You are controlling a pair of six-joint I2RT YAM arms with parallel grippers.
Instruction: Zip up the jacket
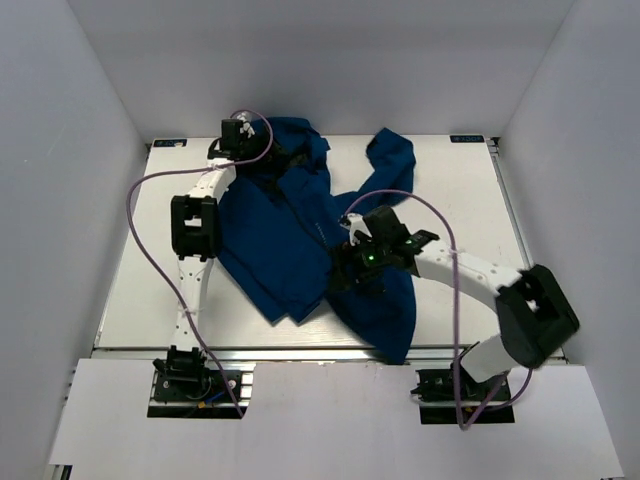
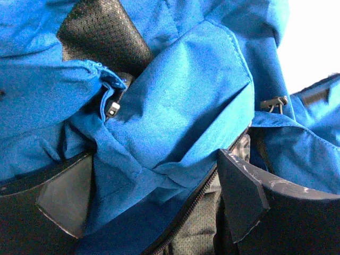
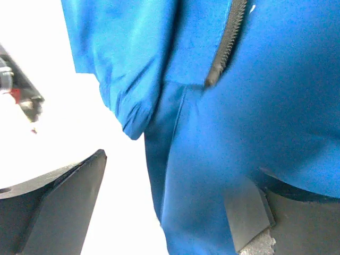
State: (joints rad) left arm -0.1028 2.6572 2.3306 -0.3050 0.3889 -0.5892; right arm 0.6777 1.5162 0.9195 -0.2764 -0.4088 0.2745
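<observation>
The blue jacket point(image 1: 280, 240) lies crumpled and unzipped across the middle of the white table point(image 1: 470, 200). My left gripper point(image 1: 262, 158) is at its far end by the collar. In the left wrist view that gripper point(image 2: 154, 178) is open, with a fold of blue fabric, zipper teeth point(image 2: 204, 188) and black mesh lining bulging between its fingers point(image 2: 241, 191). A small zipper pull point(image 2: 112, 109) sits up left. My right gripper point(image 1: 345, 272) hangs over the jacket's lower front. In the right wrist view it point(image 3: 170, 183) stands open around a hanging fabric edge, below a zipper end point(image 3: 223, 53).
White walls close in the table on the left, back and right. Purple cables point(image 1: 150, 260) loop along both arms. A metal rail point(image 1: 300, 352) runs along the near edge. A cord stopper point(image 2: 273, 102) shows on the jacket near the hood.
</observation>
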